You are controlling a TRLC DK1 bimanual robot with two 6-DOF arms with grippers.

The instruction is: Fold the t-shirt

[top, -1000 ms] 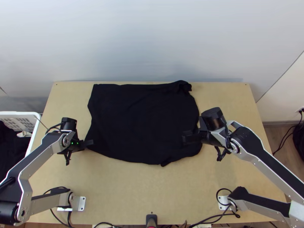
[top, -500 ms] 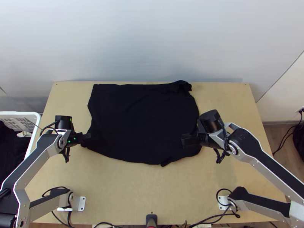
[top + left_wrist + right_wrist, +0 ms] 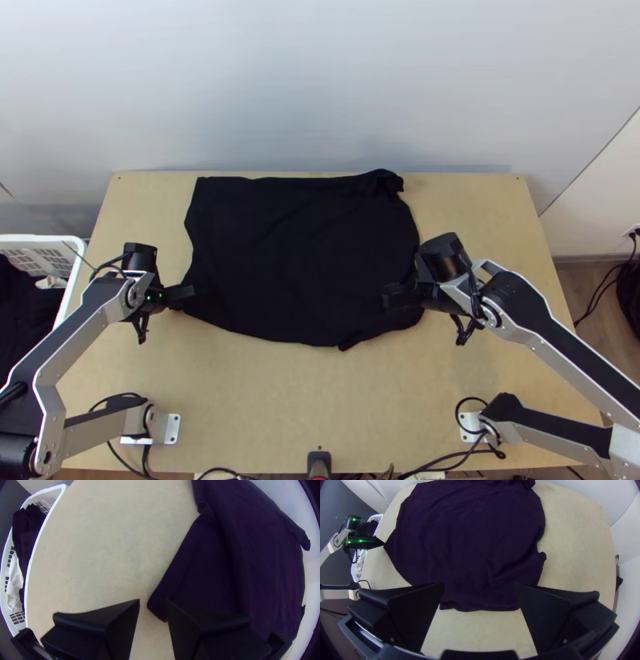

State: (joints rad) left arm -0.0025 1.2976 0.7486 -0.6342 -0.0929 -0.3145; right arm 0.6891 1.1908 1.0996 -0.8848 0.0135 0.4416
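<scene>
The black left gripper (image 3: 190, 293) is gaping partway, the black right gripper (image 3: 389, 296) widely, both empty, near the black fabric t-shirt's (image 3: 296, 248) side edges; light wooden table (image 3: 320, 400) is stretching nearside.

The t-shirt (image 3: 304, 256) lies on the table (image 3: 320, 392), a basket (image 3: 40, 238) beside the table's left edge.

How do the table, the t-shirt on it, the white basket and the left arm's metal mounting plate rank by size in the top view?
1. Table
2. T-shirt
3. White basket, cut off by the view's edge
4. Left arm's mounting plate
</scene>
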